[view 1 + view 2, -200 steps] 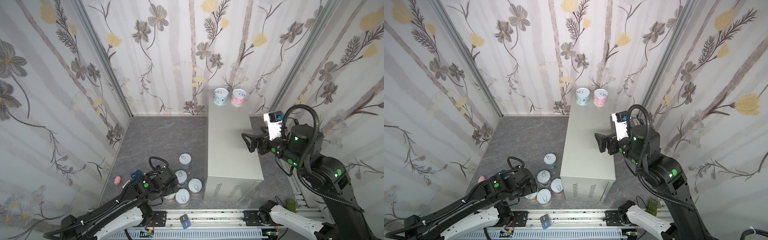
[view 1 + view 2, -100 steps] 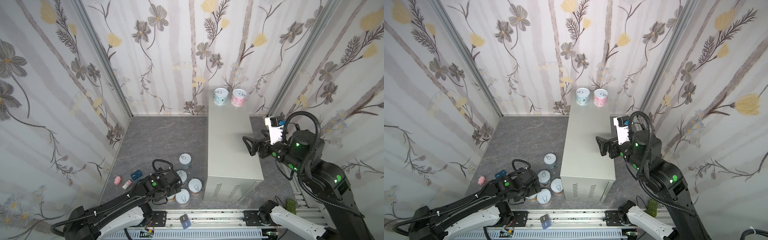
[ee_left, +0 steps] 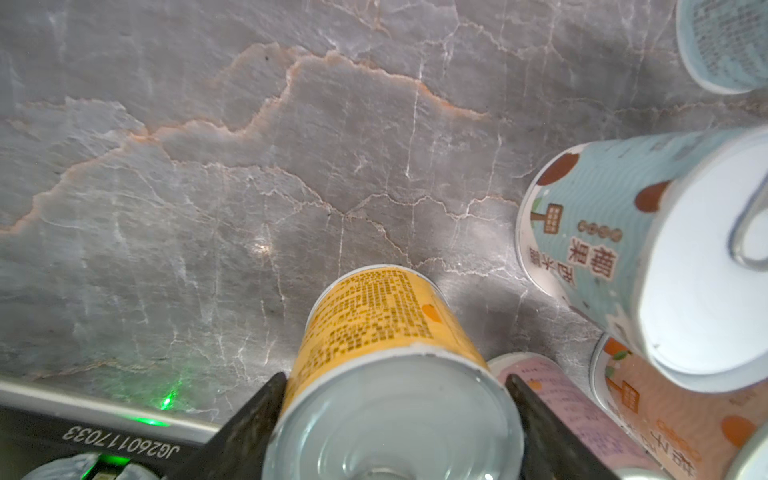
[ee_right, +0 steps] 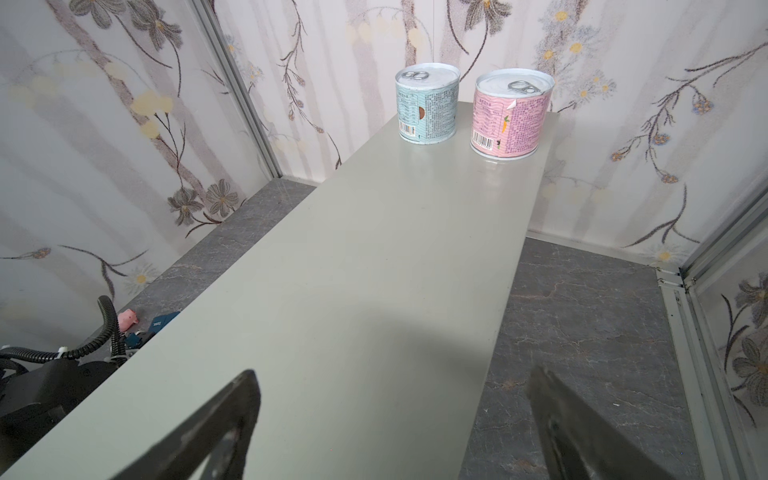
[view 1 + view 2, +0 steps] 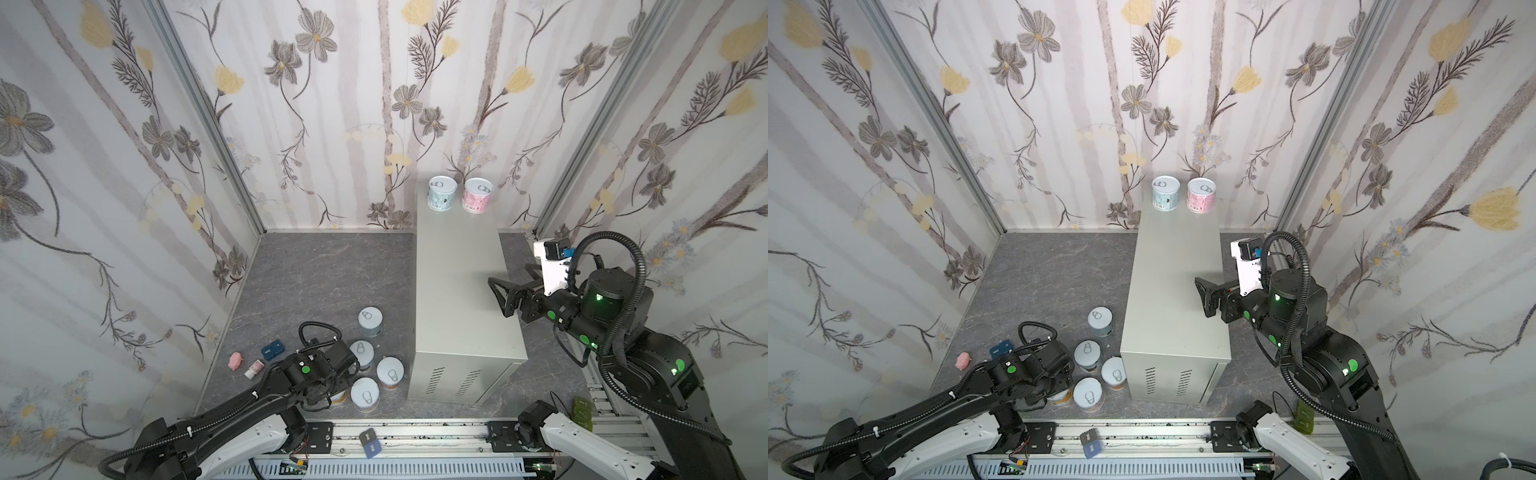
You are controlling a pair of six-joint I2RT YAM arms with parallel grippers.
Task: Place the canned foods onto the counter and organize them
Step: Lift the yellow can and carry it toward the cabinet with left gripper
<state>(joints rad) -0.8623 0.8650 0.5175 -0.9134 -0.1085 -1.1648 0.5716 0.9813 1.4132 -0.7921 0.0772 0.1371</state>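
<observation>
Left tool point(image 3: 395, 379) closing on an orange can point(image 3: 374, 316); right tool point(image 4: 392, 374) spread wide and empty.
The orange can sits upright between the left tool's fingers, one at each side, over the marbled floor point(image 3: 249, 166). Four other cans point(image 5: 364, 394) crowd just beside that tool. The right tool hovers at a long edge of the surface point(image 4: 374, 249). Well ahead of it, at the far end, a blue can point(image 4: 427, 104) and a pink can point(image 4: 512, 116) stand side by side, slightly apart.

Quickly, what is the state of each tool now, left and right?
Left tool: closing on the orange can.
Right tool: open, holding nothing.
</observation>
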